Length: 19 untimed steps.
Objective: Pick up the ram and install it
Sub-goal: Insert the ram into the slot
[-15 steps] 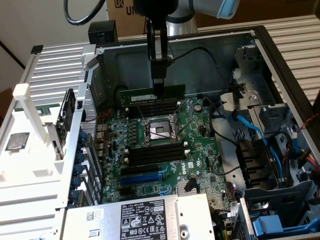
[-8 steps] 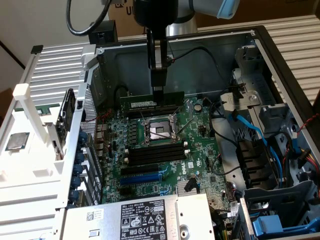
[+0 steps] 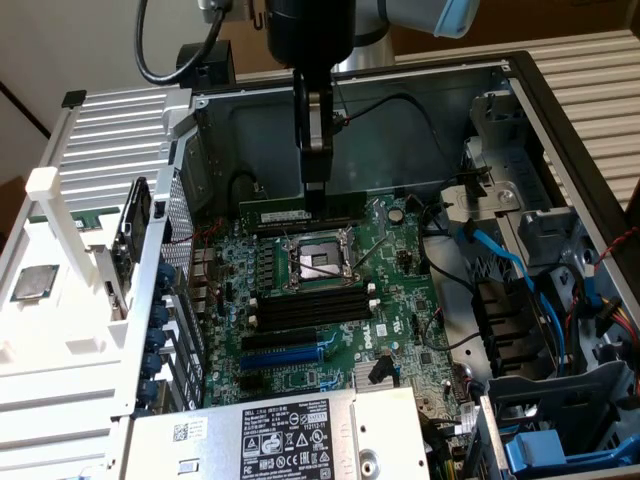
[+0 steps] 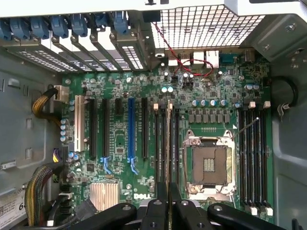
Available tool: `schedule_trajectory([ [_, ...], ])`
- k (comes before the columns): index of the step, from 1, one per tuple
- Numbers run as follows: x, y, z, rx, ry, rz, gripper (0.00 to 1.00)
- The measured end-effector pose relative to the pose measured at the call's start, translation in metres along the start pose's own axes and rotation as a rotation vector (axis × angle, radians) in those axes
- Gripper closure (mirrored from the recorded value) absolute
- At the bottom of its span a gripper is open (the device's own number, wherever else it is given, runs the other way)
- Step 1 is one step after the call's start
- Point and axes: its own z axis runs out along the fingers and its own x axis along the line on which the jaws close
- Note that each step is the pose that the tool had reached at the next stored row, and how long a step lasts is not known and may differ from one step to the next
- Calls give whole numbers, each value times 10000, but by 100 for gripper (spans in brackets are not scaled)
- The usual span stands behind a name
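Black and long, the claw (image 3: pixel 315 192) hangs down from the arm over the middle of the open computer case (image 3: pixel 400 95). Its two fingers are squeezed close together, and they pinch the top edge of the ram (image 3: pixel 290 217). The ram is right under the claw and touching it. It is a thin green stick with a pale label. It stays level, with its long side going from the exterior view's left to the exterior view's right. The claw grips it a little off its middle, so more of the stick pokes out toward the exterior view's left.

In the exterior view the ram shows just on the far side of the square chip socket (image 3: pixel 315 262) on the green main board (image 3: pixel 400 300). From there I cannot tell if it is up in the air or down on the board. On the near side of the socket are the long black slots (image 3: pixel 310 308). Nearer again is the long blue slot (image 3: pixel 290 357).

In the wrist view the claw (image 4: pixel 168 194) looks down on the whole board from high above. Its fingers (image 4: pixel 159 191) line up with the black slots (image 4: pixel 158 139) that run between the blue slot (image 4: pixel 131 129) and the socket (image 4: pixel 209 165). More slots with white clips (image 4: pixel 253 153) lie on the other side of the socket.
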Motion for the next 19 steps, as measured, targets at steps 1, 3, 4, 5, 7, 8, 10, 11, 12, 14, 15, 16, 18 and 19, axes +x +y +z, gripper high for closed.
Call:
schedule_trajectory([
  [1, -4, 0, 7, -1, 15, -1, 87],
  [3, -45, 6, 29, 0, 32, -1, 87],
  [4, -77, 15, 43, 1, 37, 0, 87],
  [5, -104, 23, 57, 0, 42, 0, 87],
  [7, -117, 24, 94, 1, 48, 0, 87],
  [8, -120, 19, 122, 4, 49, 0, 87],
  [10, -122, 12, 152, 8, 50, 2, 87],
  [11, -124, 9, 171, 11, 50, 2, 87],
  [12, -126, 5, 189, 13, 49, 1, 87],
  [14, -128, 1, 226, 15, 49, 3, 87],
  [15, -129, -1, 244, 14, 50, 4, 87],
  [16, -128, -3, 261, 14, 51, 2, 87],
  [18, -122, -8, 298, 14, 50, 2, 87],
  [19, -117, -12, 318, 15, 49, 2, 87],
])
